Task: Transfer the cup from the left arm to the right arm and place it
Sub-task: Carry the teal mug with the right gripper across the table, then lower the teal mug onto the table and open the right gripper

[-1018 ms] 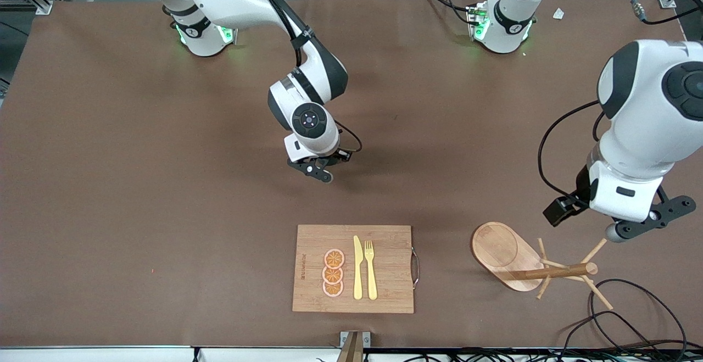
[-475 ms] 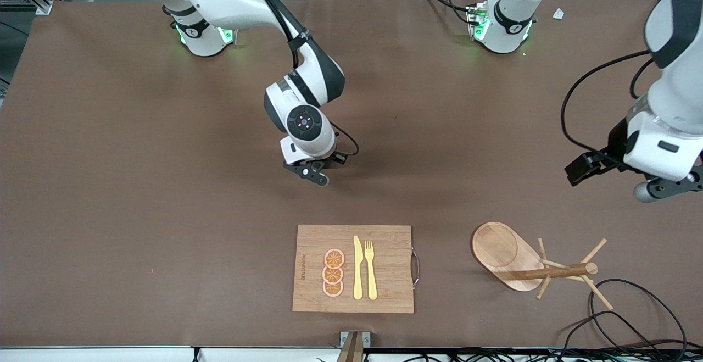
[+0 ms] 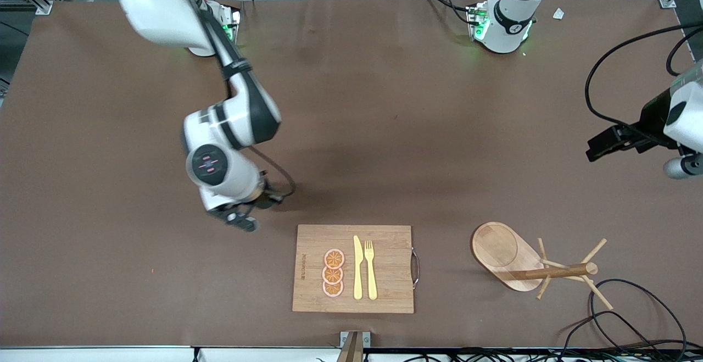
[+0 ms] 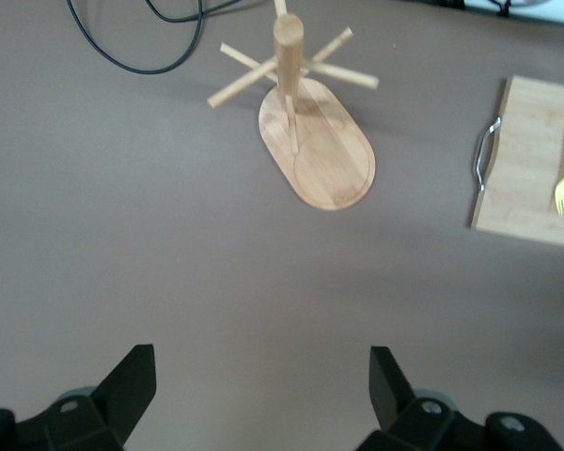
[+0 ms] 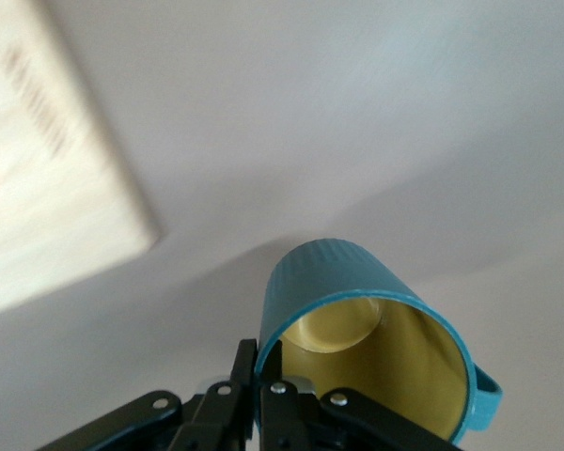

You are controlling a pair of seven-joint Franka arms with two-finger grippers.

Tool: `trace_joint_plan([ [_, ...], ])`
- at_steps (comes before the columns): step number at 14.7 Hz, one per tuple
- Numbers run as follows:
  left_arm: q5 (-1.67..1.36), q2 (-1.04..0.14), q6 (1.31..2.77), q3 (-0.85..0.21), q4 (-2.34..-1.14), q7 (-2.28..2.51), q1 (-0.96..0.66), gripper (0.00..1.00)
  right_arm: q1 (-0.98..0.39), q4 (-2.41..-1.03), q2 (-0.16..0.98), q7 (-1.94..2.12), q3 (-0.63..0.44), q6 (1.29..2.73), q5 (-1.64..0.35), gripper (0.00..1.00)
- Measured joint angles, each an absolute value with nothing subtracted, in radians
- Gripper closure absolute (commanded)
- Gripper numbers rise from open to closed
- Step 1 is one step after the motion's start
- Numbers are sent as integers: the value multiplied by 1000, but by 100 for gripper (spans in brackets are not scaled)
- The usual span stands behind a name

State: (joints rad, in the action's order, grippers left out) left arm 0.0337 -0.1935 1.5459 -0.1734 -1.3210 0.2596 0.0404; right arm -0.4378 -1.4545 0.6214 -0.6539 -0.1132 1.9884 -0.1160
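Observation:
The cup (image 5: 357,282) is dark teal with a tan-yellow inside, and its small handle sticks out at one side. My right gripper (image 5: 263,362) is shut on the cup's rim wall, one finger inside and one outside. In the front view the right gripper (image 3: 240,220) hangs over bare table beside the cutting board's corner toward the right arm's end; there the wrist hides the cup. My left gripper (image 4: 260,366) is open and empty. It is over bare table toward the left arm's end (image 3: 681,167).
A wooden cutting board (image 3: 354,268) with orange slices, a yellow knife and a fork lies near the front edge. It also shows in both wrist views (image 4: 536,160) (image 5: 47,188). A wooden mug tree (image 3: 527,257) stands toward the left arm's end (image 4: 305,122). Black cables (image 3: 631,307) lie beside it.
My right arm has swung with the cup from over the table's middle toward the right arm's end, beside the cutting board. My left arm has drawn back toward the table's edge.

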Motion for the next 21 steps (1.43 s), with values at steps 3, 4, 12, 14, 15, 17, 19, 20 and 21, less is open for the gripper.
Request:
trace_joint_plan([
  [3, 33, -123, 1516, -161, -1374, 201, 39, 0, -321, -1455, 624, -449, -113, 1990, -96, 99],
  [4, 30, -96, 1513, -156, -1401, 181, 39, 0, -293, -1455, 626, -405, -113, 1991, -92, 99],
  [12, -16, 33, 1508, -138, -1545, 132, 35, 0, -124, -1492, 647, -163, -112, 2038, -81, 99],
  [14, -16, 47, 1507, -137, -1561, 113, 30, 0, -104, -1519, 658, -120, -111, 2081, -81, 99],
  [15, -16, 55, 1507, -137, -1570, 107, 29, 0, -98, -1530, 663, -103, -111, 2099, -81, 99],
  [17, -16, 69, 1507, -136, -1583, 102, 27, 0, -88, -1543, 670, -84, -111, 2113, -81, 97],
  [19, -15, 79, 1508, -135, -1588, 101, 26, 0, -86, -1545, 672, -78, -111, 2115, -81, 83],
  [20, -14, 81, 1510, -135, -1589, 101, 26, 0, -86, -1545, 672, -77, -110, 2115, -81, 77],
  [21, -13, 82, 1512, -135, -1590, 103, 25, 0, -86, -1545, 672, -77, -109, 2115, -81, 69],
])
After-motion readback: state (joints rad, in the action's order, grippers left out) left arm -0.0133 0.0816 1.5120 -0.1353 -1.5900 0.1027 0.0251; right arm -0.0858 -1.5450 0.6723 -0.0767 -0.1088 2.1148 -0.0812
